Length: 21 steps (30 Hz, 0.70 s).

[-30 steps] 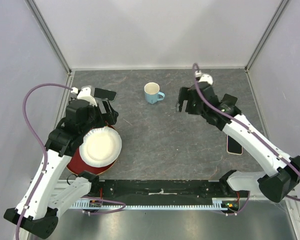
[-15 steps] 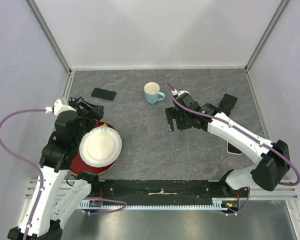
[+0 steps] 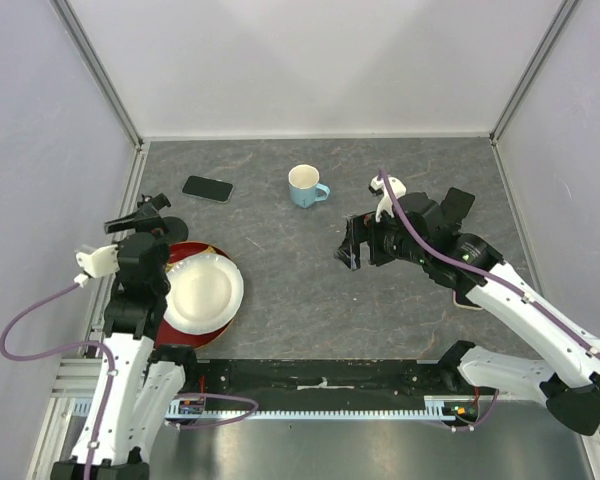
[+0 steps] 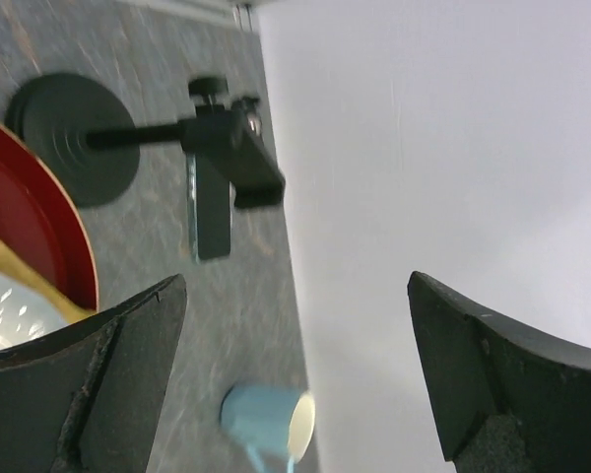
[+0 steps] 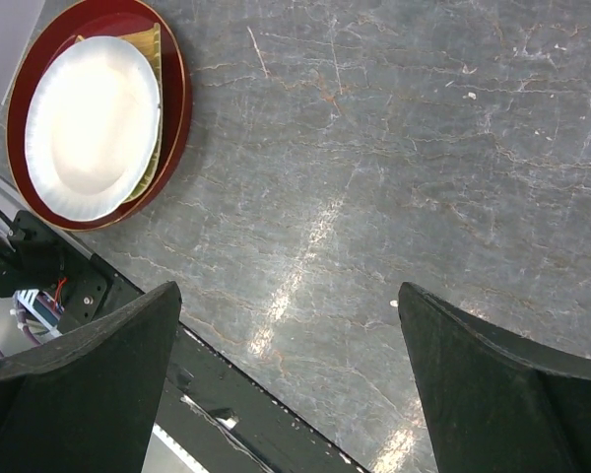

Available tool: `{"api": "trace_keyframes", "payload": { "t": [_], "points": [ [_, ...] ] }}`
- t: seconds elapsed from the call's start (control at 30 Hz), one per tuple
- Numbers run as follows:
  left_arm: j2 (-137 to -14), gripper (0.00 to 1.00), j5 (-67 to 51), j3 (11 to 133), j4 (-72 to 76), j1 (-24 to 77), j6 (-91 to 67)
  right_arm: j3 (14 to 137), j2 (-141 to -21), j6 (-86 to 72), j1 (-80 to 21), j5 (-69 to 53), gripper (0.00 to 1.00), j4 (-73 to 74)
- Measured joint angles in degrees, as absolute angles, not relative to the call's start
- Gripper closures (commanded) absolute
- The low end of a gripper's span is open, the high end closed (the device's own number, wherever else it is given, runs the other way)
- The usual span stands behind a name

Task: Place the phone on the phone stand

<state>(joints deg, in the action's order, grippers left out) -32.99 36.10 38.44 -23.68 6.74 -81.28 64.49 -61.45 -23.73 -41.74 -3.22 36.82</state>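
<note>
Two robot arms are hovering above a grey, stone-patterned bench [image 3: 280, 290], neither one gripping anything. The left end effector [image 4: 291, 286] is standing spread as wide as it goes, its two dark fingers framing a view toward the pale far wall. The right end effector [image 3: 352, 248] is gaping just as wide and is hanging over bare surface near the middle of the bench. The phone [image 3: 208, 188], a dark slab, is lying flat at the far left of the bench, close to the phone stand [image 3: 172, 228] but apart from it. The stand's round black base is sitting just nearer the arms than the phone, and its black arm and clamp are rising above it. That base is resting just beside the far rim of a red tray [image 5: 175, 128], which is carrying a white plate [image 3: 202, 292] over a yellowish sheet at the left arm's side. A light blue cup [image 3: 303, 185] is standing upright well to the right of the phone, near the back of the bench.
</note>
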Motion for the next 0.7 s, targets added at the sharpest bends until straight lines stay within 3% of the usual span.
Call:
{"api": "trace_keyframes", "payload": {
  "t": [0.27,0.7],
  "points": [
    [-43.64,0.03,28.27,35.77,-14.39,-9.8,-88.07,64.01,-59.94,-23.05,-41.74,-2.44,0.02,37.45],
    [-58.37,0.06,20.12,34.13,2.2,-16.08,-87.35,63.99,-57.89,-22.22,-41.74,0.03,0.02,38.72]
  ]
}}
